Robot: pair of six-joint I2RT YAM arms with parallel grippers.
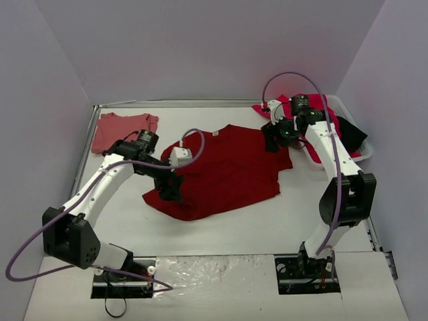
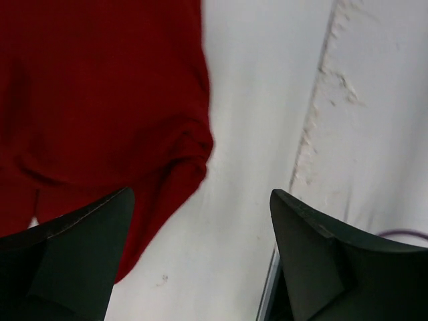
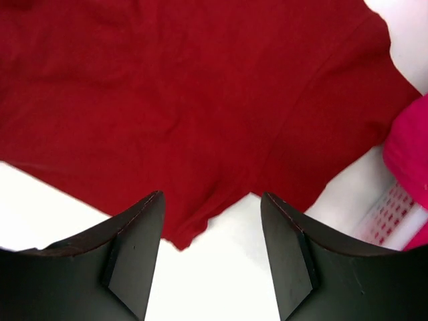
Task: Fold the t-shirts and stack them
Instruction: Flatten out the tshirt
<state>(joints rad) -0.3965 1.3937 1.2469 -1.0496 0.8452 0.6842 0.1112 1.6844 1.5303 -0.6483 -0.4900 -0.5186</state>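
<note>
One raspberry t-shirt (image 1: 279, 105) seems mostly hidden behind the right arm (image 1: 332, 148).

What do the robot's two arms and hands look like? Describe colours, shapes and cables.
Both the left arm and right arm have white tubular links with bulky black joint housings. A thin purple cable loops along each. The left hand and right hand are black, each with two broad, wedge-shaped fingers.
</note>
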